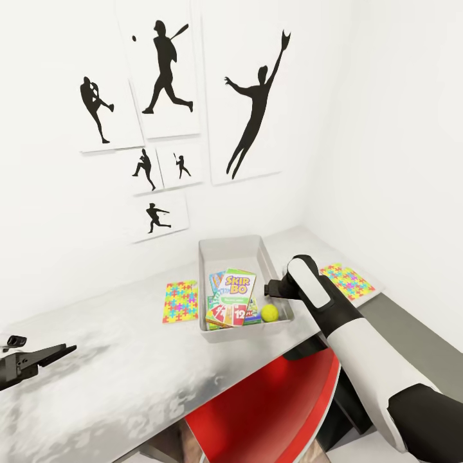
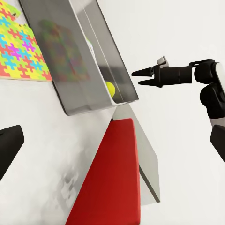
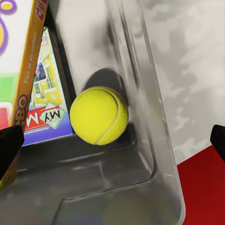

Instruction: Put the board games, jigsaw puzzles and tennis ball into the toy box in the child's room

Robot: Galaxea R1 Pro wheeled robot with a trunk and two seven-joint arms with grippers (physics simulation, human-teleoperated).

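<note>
Toy box: the grey rectangular plastic toy box [image 1: 239, 249] is sitting on the pale mottled table [image 1: 116, 379], near its far edge, long axis running from far edge to near edge.
In the box: the green and orange Skip-Bo board game box [image 1: 233, 297] is leaning over other game boxes, and the yellow tennis ball [image 1: 269, 313] is lying in the box's near right corner.
Still outside: one bright multicoloured flat jigsaw puzzle [image 1: 180, 300] is lying just left of the box; a second multicoloured jigsaw puzzle [image 1: 348, 280] is lying toward the table's right edge, apart from the box.
Right gripper: the black right gripper [image 2: 143, 77] is hovering at the box's right wall, fingers apart and empty, looking down on the ball.
Key relation: the right-hand puzzle is lying to the right of those fingers, nearer this arm than the other.
Left gripper: the dark left gripper [image 1: 38, 358] is hanging over the table's left part, well apart from the left puzzle; its fingers are probably apart, though I cannot tell for sure.
Room: bare table is surrounding both puzzles; a red chair back [image 1: 270, 411] is standing at the near edge below the box.
</note>
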